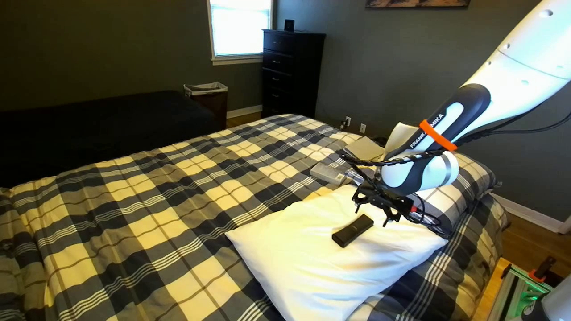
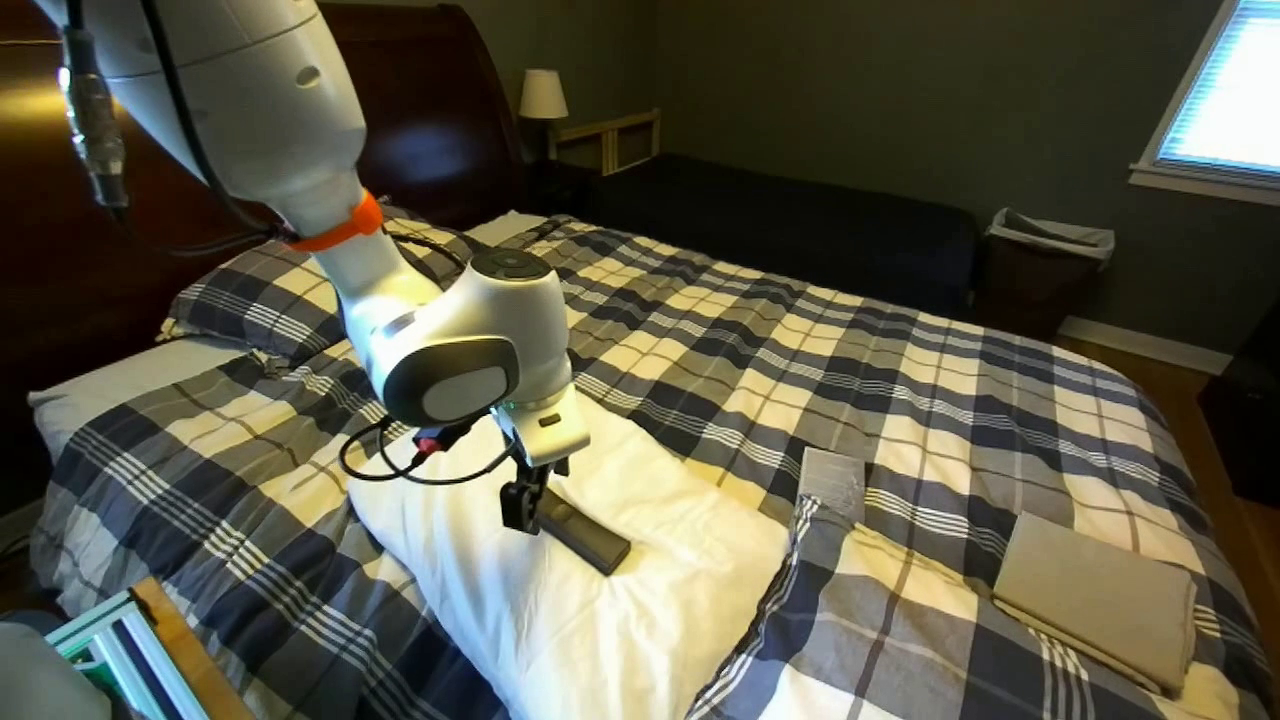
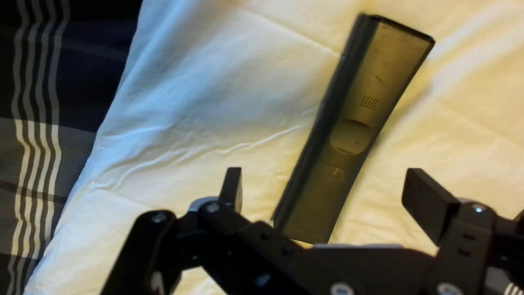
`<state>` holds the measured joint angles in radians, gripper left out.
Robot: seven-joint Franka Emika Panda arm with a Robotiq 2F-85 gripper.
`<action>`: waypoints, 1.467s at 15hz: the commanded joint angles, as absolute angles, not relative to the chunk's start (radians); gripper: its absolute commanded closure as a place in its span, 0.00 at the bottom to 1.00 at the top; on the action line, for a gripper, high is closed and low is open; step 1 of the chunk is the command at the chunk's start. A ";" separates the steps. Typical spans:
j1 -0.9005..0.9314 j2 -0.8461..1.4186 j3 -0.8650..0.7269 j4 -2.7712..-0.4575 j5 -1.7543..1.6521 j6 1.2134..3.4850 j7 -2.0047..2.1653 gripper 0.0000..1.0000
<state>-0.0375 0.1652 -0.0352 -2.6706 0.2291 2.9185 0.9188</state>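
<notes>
A black remote control (image 1: 352, 230) lies on a white pillow (image 1: 303, 267) in both exterior views. In the wrist view the remote (image 3: 352, 135) runs slantwise, its back side up with a round dimple and a small V mark; the gripper's body hides a little of its near end. My gripper (image 3: 324, 174) is open above the remote's near part, with one finger pad (image 3: 231, 188) to the left and one finger pad (image 3: 428, 203) to the right. Neither pad touches it, and nothing is held. From outside, the gripper (image 2: 541, 497) hangs low over the pillow at one end of the remote.
The pillow rests on a bed with a plaid cover (image 1: 134, 223). A clear-looking flat package (image 2: 832, 480) and a folded grey cloth (image 2: 1095, 600) lie beyond the pillow. A plaid pillow (image 2: 270, 290) sits near the dark headboard (image 2: 430, 130).
</notes>
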 commanded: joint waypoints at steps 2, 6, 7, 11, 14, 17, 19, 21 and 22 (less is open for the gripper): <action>-0.013 0.291 -0.035 -2.585 0.319 2.937 0.944 0.00; 0.009 0.362 -0.048 -2.517 0.325 2.934 0.969 0.00; 0.014 0.379 -0.048 -2.503 0.325 2.930 0.974 0.00; 0.027 0.440 -0.046 -2.463 0.330 2.917 0.982 0.00; 0.027 0.473 -0.041 -2.441 0.341 2.925 0.979 0.00; 0.026 0.497 -0.042 -2.424 0.347 2.922 0.978 0.00; 0.025 0.499 -0.042 -2.422 0.353 2.922 0.978 0.27; 0.029 0.494 -0.048 -2.425 0.356 2.924 0.981 0.36; 0.031 0.489 -0.050 -2.428 0.357 2.926 0.982 0.44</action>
